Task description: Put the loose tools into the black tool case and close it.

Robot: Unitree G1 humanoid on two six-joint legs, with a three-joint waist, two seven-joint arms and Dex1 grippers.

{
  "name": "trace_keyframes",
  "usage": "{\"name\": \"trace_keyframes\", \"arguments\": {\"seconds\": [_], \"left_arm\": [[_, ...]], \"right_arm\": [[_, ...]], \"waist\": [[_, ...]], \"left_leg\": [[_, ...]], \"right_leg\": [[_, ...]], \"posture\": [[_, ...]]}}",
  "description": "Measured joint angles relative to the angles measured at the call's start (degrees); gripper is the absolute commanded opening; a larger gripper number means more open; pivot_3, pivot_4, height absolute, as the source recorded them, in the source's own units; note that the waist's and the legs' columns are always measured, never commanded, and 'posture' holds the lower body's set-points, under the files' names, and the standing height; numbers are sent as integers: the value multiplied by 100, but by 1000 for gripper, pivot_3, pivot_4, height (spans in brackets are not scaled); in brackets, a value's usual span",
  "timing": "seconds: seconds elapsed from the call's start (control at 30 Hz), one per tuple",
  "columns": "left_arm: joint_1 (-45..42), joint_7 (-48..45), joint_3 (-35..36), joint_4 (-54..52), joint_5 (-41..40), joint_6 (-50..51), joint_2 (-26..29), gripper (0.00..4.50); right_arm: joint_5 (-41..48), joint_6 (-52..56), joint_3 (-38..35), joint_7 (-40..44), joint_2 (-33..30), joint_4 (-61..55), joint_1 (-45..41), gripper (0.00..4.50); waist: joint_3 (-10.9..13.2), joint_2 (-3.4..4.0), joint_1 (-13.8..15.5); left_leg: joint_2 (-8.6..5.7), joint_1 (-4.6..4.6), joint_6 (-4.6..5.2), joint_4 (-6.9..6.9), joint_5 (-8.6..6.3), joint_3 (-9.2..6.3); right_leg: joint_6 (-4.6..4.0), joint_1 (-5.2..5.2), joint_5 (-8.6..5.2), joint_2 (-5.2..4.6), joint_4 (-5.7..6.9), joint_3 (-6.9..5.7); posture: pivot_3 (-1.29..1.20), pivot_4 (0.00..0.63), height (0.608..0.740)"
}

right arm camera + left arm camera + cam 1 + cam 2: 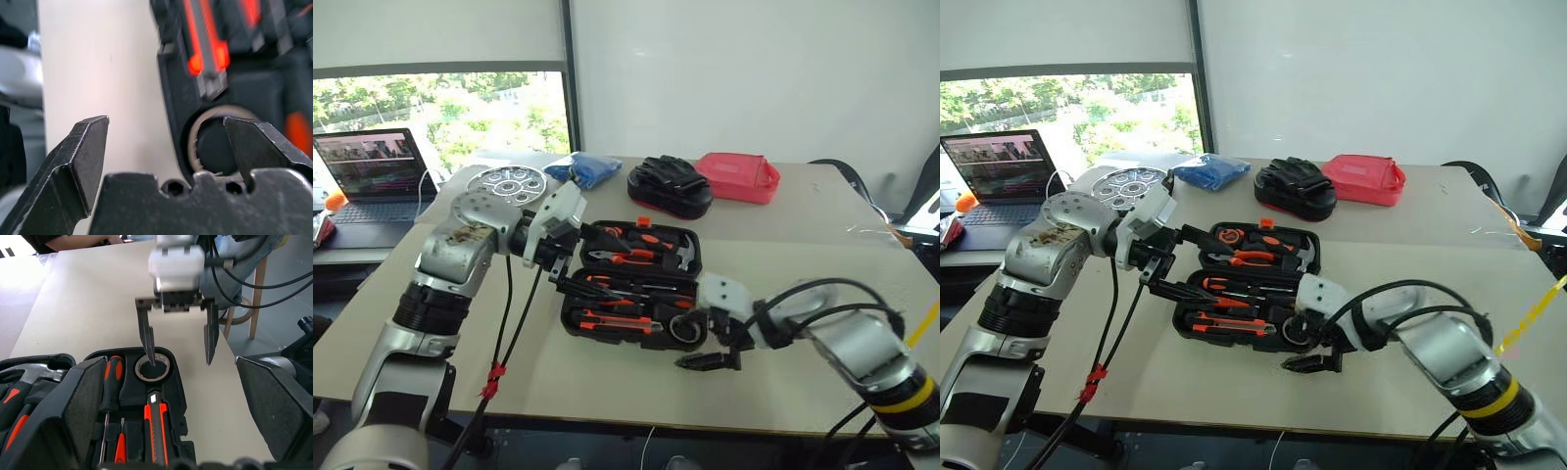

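One tape roll [152, 368] sits below right hand [177, 340].

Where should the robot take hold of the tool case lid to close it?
Grip the far edge of the open lid near the orange latch, coming from behind it; the black tool case lies open and hinges at its middle, so that edge swings forward.

A flat black moulded-plastic tool case [576, 318] lies open at the centre of the frame on a pale beige table [783, 264]. Its orange-and-black hand tools [625, 323] sit beside a small black tape roll [152, 367] with a silvery rim. At upper centre are a crumpled blue cloth [588, 170], a black bundle [670, 186] and a red pouch [738, 177].
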Motion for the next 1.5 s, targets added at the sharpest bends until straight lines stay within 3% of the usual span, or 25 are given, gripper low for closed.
{"name": "trace_keyframes", "arguments": {"seconds": [0.1, 0.2, 0.43, 0.57, 0.77, 1.03, 1.27, 1.5], "left_arm": [[174, 199, 25, -3, 24, 13, 12, 4500], [558, 624, 241, -19, 82, 119, 175, 3858], [1417, 1421, 450, 618, 715, -142, 689, 1269], [1452, 1775, 424, 1219, 1112, -374, 682, 50], [928, 2250, -22, 2231, 1823, -847, 155, 50], [692, 2409, -270, 2854, 2261, -1134, -280, 50], [743, 2230, -252, 2782, 2276, -1085, -308, 50], [1302, 1676, -140, 1873, 2002, -712, -129, 50]], "right_arm": [[447, 385, -677, -82, -39, -259, 103, 3316], [790, 809, -1563, -449, -22, -422, 608, 2384], [585, 540, -2271, -1321, 152, 135, 1599, 0], [342, 60, -2110, -1539, 256, 612, 1730, 0], [-395, -961, -1122, -1849, 672, 1754, 1181, 0], [-843, -1436, -539, -1913, 1028, 2646, 482, 0], [-914, -1510, -427, -1778, 1078, 2787, 428, 0], [-931, -1489, -437, -1495, 791, 2490, 697, 0]], "waist": [[0, 0, 1], [0, -1, 1], [-1, -3, -3], [-1, -3, 0], [-1, -4, 7], [-1, -4, -13], [-1, -4, -6], [-1, -3, 4]], "left_leg": [[0, 1, 0, -1, 0, -4], [1, 1, 0, -4, 0, -6], [0, 22, -1, -5, 0, 15], [-1, 18, -1, -5, 1, 25], [-4, 9, -3, -4, 1, 35], [-2, -2, -2, -8, 1, 31], [-3, -2, -2, -7, 1, 30], [-2, -7, 0, -11, -1, 20]], "right_leg": [[0, 1, 0, 0, 0, -1], [0, 1, 0, -1, -2, 0], [-2, 15, 1, -1, 1, 2], [0, 11, 2, -2, 0, 4], [0, 6, 4, -2, -2, 3], [-2, -4, 5, 0, -1, 2], [-1, -3, 5, -3, -1, 2], [-1, -5, 5, -3, 0, -1]], "posture": [[0, 150, 740], [0, 150, 740], [0, 150, 740], [0, 150, 740], [0, 150, 740], [0, 150, 740], [0, 150, 740], [0, 150, 740]]}}
